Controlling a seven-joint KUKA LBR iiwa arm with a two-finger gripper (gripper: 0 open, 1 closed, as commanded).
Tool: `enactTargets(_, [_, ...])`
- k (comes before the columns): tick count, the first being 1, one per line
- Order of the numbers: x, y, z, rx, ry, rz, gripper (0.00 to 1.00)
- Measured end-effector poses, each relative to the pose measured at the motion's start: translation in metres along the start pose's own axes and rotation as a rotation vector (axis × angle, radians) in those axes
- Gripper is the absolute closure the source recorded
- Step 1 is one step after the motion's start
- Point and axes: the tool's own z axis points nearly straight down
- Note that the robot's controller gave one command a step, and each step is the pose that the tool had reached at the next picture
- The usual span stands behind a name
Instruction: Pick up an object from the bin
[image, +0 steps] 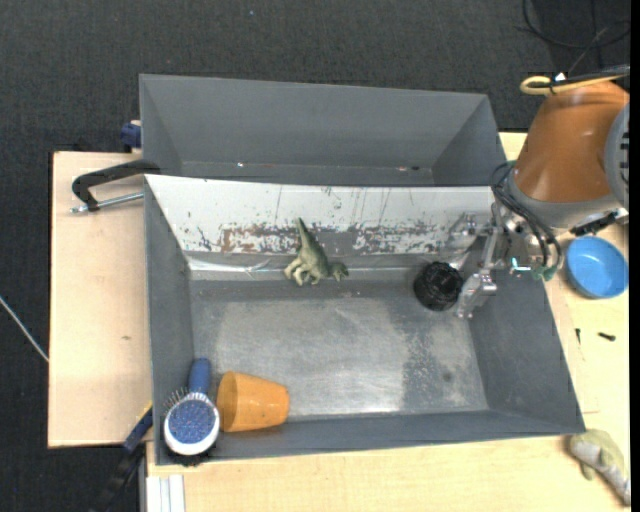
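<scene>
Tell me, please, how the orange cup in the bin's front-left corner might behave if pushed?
On its side, the orange cup would probably roll, curving since it tapers. It looks like light plastic, so likely shifts easily. The brush beside it may block it.

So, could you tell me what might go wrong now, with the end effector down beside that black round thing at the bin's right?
1. The end effector sits beside the black round object, so a grasp may just nudge it; being round, it might roll toward the toy dinosaur.
2. Both are close to the bin's right wall, so the end effector could scrape it.
</scene>
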Motion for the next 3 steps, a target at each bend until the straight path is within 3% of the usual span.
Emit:
enactTargets(1, [-0.002, -0.003, 0.059, 0.002, -0.031, 0.079, 0.0])
enactTargets(2, [0.002, -0.004, 0.066, 0.003, -0.019, 0.08, 1.0])
enactTargets(3, [-0.004, -0.002, -0.057, 0.002, -0.022, 0.121, 1.0])
